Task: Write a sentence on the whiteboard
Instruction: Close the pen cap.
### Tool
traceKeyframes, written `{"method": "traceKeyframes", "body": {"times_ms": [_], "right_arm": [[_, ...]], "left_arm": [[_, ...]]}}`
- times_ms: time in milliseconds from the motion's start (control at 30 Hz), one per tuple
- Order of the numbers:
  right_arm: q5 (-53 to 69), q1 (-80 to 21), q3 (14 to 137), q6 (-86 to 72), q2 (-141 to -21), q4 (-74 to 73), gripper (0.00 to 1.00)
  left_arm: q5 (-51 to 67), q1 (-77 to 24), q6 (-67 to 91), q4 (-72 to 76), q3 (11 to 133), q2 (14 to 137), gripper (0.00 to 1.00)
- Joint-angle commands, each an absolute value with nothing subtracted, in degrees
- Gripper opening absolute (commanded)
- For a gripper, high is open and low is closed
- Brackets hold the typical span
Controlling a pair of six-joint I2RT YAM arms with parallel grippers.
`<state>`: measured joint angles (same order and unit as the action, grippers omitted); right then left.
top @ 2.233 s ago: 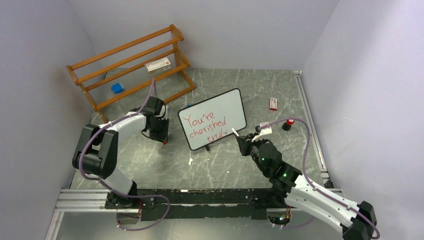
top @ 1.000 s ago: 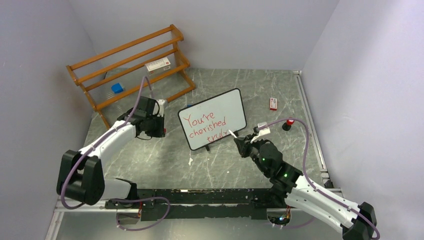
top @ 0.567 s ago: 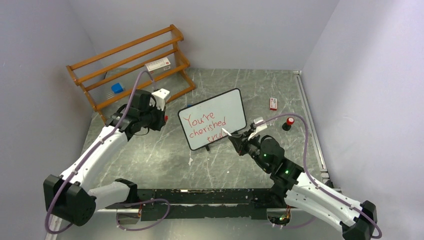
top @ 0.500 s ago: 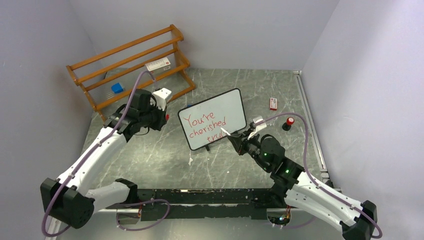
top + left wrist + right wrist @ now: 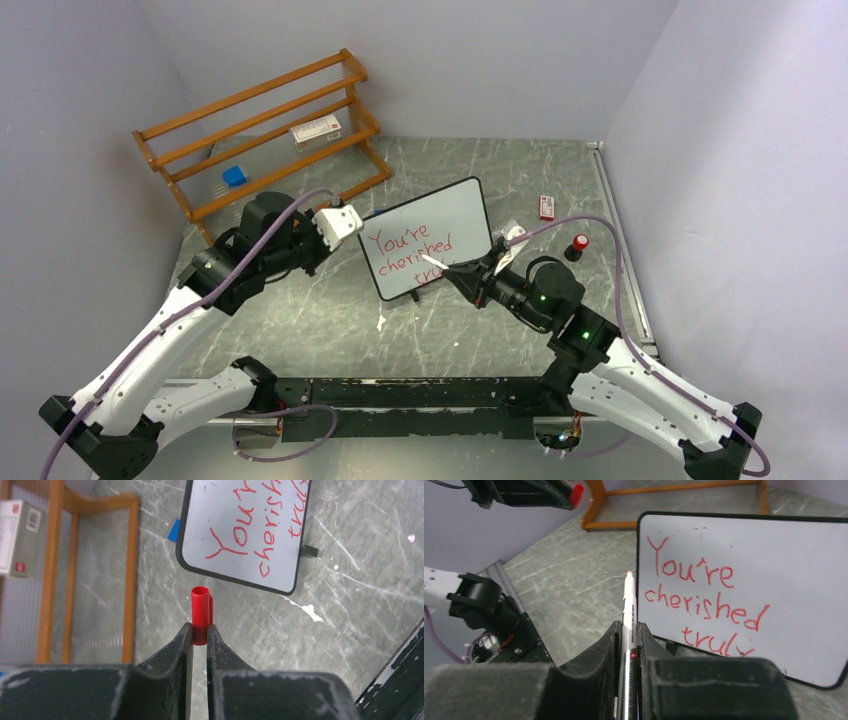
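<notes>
The whiteboard (image 5: 455, 212) stands tilted on small black feet mid-table. The sentence (image 5: 407, 250), in red marker, reads "You're cherished truly" in three lines; it also shows in the right wrist view (image 5: 704, 600). My right gripper (image 5: 628, 627) is shut on a white marker (image 5: 629, 602). The marker's red tip points up and left, near the board's lower edge, and is off the surface. In the top view this gripper (image 5: 468, 279) is by the board's lower right. My left gripper (image 5: 199, 630) is shut on a red marker cap (image 5: 201, 607). It hovers left of the board (image 5: 250, 535).
A wooden rack (image 5: 260, 130) stands at the back left, holding a white box (image 5: 316, 131) and a blue block (image 5: 234, 176). A small red-and-white box (image 5: 546, 207) and a red-topped knob (image 5: 579, 243) lie right of the board. White scraps (image 5: 381, 322) lie on the floor.
My left arm took the red cap and rose from the floor. My right gripper moved left along the board's lower edge with the marker.
</notes>
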<state>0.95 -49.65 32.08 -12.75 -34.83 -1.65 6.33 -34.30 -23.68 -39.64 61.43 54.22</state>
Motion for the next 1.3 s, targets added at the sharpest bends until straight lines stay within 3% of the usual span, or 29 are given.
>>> {"method": "traceKeyframes", "body": {"times_ms": [0,467,1267], "right_arm": [[7.95,-49.45,34.58,-12.13,-34.81,-1.66,0.0],[18.42,-49.43,37.37,-13.84,-42.87,4.71,0.0],[19.9,-49.46,37.49,-15.56,-48.37,7.99,0.0]], "left_arm": [[5.08,-37.49,-34.44,-42.21,61.97,52.23,0.05],[0.87,-51.11,-48.13,-44.84,63.16,56.28,0.05],[1.77,-56.68,-50.45,-44.66,64.01,57.92,0.05]]}}
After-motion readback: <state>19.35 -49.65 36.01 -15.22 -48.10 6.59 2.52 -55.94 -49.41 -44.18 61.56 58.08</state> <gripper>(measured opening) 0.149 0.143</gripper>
